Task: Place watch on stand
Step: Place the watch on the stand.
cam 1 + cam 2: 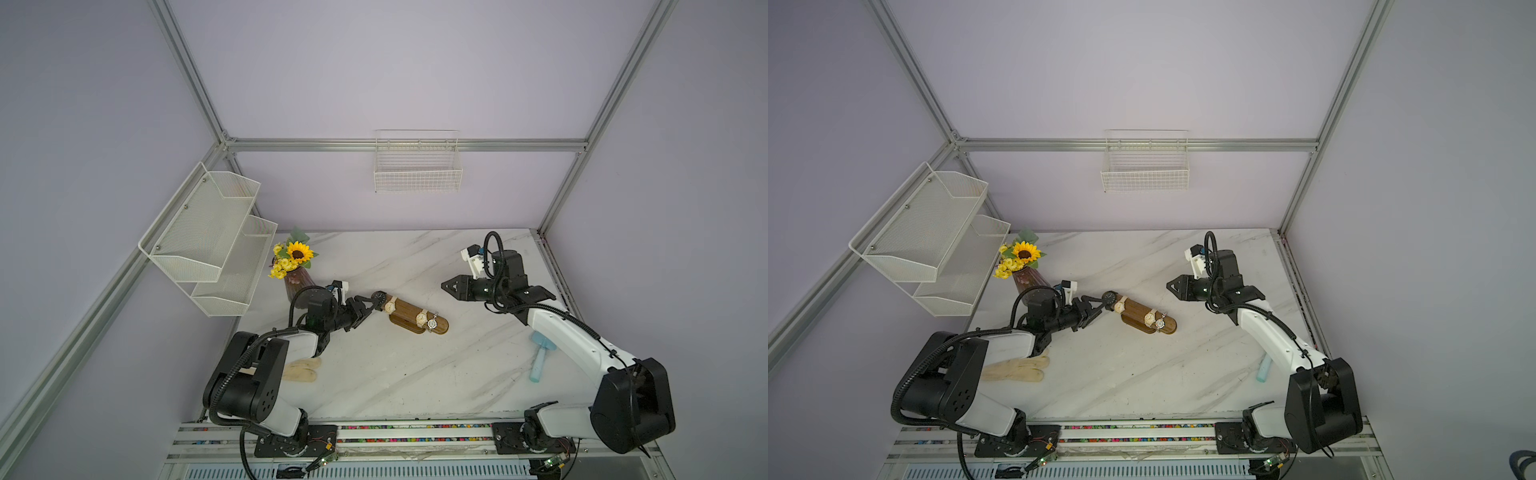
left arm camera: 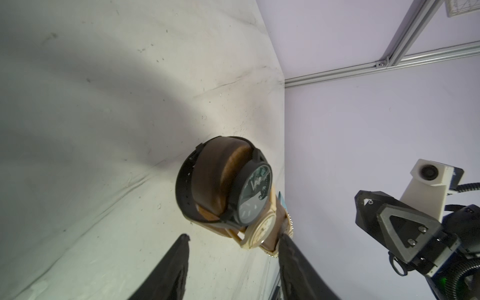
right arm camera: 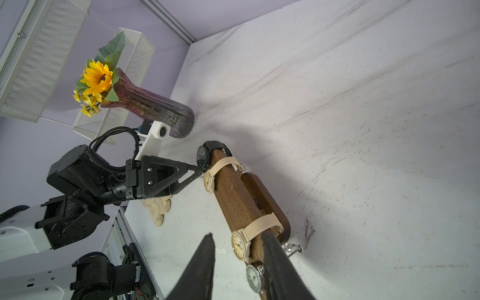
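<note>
The wooden stand (image 1: 409,312) lies on the marble table, its bar running from the left end to the right. A black watch (image 1: 378,296) is wrapped round the bar's left end, with the face showing in the left wrist view (image 2: 255,194). Two beige watches (image 3: 210,181) and a silver watch (image 3: 253,276) also sit on the bar (image 3: 233,197). My left gripper (image 1: 372,309) is open just off that left end, with its tips beside the black watch (image 3: 202,157) and nothing between them (image 2: 233,236). My right gripper (image 1: 445,286) hovers open behind the stand's right end, holding nothing.
A purple vase of sunflowers (image 1: 297,278) stands just behind my left arm. Beige gloves (image 1: 301,370) lie at the front left and a light blue brush (image 1: 540,357) at the right. A wire basket (image 1: 417,166) and a mesh shelf (image 1: 216,237) hang on the walls.
</note>
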`<state>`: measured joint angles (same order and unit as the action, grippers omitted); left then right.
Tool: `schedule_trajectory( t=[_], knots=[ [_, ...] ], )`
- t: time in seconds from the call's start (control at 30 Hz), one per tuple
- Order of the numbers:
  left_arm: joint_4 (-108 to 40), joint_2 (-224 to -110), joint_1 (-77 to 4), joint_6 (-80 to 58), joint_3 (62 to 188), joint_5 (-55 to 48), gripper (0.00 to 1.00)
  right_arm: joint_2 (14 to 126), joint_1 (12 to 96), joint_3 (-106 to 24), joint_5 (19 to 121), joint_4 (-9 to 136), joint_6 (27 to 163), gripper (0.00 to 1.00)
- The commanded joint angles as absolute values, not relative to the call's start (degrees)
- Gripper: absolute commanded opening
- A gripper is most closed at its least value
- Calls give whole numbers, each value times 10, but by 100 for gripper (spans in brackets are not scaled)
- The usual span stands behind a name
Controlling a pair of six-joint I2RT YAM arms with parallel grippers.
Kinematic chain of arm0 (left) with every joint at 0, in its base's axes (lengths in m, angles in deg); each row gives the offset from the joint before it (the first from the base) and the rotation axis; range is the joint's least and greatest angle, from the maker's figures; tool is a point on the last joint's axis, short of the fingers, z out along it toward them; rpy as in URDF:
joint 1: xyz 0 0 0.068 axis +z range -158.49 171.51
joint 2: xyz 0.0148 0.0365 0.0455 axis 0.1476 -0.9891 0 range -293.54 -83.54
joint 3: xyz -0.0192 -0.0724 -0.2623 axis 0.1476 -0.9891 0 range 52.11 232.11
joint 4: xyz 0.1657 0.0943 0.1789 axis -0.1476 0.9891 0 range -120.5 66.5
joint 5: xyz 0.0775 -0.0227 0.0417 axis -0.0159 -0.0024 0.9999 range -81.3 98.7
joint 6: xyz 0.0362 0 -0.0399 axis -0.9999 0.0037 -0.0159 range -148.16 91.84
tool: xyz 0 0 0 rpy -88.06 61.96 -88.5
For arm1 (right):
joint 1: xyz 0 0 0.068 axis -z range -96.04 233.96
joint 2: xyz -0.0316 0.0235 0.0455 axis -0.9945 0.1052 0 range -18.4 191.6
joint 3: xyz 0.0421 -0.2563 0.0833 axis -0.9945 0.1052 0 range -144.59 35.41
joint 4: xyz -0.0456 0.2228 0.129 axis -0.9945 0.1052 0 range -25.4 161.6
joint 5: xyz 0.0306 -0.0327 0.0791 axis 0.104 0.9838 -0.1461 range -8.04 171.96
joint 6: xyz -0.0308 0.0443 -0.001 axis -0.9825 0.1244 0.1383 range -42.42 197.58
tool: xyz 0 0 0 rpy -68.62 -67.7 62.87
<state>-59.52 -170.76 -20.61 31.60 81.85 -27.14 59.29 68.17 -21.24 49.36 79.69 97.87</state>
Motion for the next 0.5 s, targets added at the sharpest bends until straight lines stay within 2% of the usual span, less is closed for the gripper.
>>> schedule_trajectory(
  t=[0.0, 0.27, 0.37, 0.47],
  knots=[
    [-533, -1664, -202, 268, 857, -259, 55, 587, 685, -204, 497, 799, 972, 35],
    [-362, -1564, -199, 174, 909, -196, 57, 585, 685, -195, 551, 837, 979, 34],
    [-334, -1566, -199, 146, 934, -177, 63, 580, 684, -167, 548, 847, 982, 34],
    [-343, -1600, -199, 133, 960, -182, 62, 551, 684, -118, 541, 831, 1017, 35]
  ],
)
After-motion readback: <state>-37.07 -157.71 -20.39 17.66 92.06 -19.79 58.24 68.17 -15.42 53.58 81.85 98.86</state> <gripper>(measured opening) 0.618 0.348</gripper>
